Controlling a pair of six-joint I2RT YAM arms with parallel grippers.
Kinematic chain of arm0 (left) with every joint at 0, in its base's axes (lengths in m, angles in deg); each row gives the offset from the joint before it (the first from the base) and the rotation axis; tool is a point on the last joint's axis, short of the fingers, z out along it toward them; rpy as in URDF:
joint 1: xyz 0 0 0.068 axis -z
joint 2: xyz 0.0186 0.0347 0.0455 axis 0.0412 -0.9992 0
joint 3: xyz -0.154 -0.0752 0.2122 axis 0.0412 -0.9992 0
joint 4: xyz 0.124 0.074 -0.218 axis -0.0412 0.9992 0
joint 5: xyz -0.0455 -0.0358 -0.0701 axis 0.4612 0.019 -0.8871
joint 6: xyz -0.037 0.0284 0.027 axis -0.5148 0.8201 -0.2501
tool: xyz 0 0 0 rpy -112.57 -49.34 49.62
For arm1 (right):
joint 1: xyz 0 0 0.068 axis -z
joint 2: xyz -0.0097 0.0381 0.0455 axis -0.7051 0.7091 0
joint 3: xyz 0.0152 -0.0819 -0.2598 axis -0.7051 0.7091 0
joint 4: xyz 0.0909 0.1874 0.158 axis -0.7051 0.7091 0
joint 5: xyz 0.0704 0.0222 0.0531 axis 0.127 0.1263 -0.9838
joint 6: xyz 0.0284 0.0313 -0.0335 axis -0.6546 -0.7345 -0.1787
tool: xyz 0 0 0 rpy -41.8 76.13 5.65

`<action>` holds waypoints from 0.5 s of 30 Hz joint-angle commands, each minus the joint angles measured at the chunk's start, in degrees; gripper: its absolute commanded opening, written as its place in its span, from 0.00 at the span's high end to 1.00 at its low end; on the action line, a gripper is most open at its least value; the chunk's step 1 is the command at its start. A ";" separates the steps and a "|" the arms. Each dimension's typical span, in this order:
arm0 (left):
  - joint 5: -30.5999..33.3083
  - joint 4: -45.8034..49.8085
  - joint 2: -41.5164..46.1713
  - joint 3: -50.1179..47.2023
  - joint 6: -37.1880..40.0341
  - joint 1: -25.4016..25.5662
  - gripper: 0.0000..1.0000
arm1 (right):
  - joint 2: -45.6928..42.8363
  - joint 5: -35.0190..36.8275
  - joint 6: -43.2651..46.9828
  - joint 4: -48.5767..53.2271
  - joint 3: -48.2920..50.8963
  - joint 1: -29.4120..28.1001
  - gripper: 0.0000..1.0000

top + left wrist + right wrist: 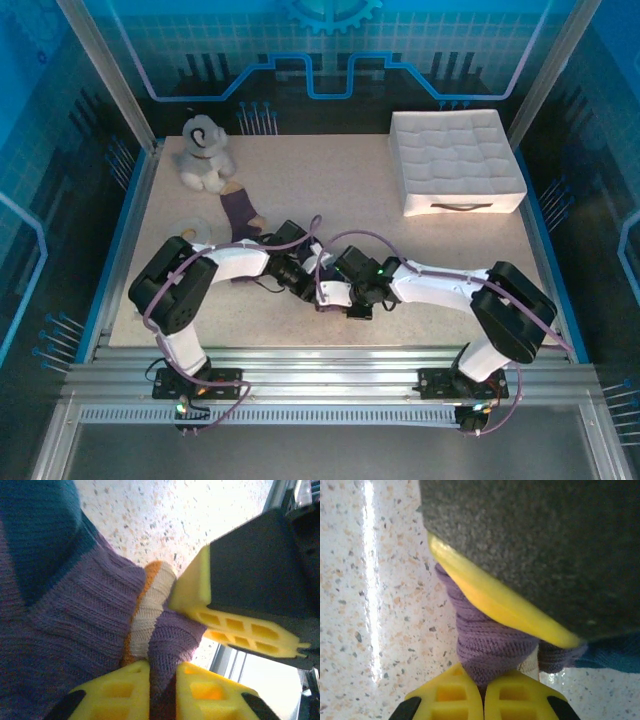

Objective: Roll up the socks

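left gripper [162, 674] jaws opening around the purple socks [75, 630] right next to the striped cuff, right gripper [482, 680] jaws squeezed tight on a bunched purple fold, both pretty much nose to nose mid tabletop [340, 190], socks trailing back toward the plush dog [205, 152]

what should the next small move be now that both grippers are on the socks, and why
Probably the right gripper should turn its pinched bunch over onto the flat part, with the left gripper letting go and moving away. The right one is closed on the socks and the left one is opening around them, close together; the fabric is bunched there, not yet rolled, and the rest lies spread on the table.
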State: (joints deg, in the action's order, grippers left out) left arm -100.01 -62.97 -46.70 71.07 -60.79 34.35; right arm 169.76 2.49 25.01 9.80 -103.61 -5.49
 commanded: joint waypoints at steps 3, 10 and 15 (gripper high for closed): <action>1.94 -4.65 6.26 -2.40 -5.91 -3.92 0.79 | 4.67 -7.03 -3.62 11.49 -4.38 0.19 1.00; 4.90 -7.38 14.41 -7.51 -12.85 -10.62 0.74 | 8.32 -12.20 -4.47 16.22 -7.93 2.46 1.00; 11.32 -7.07 24.46 -10.62 -8.99 -11.76 0.75 | 11.87 -13.92 -4.98 19.10 -10.49 3.33 1.00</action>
State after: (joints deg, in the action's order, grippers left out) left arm -92.57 -69.37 -27.57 62.22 -70.99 22.76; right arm 178.50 -8.66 21.23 22.08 -113.80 -2.89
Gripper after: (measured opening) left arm 0.257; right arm 0.038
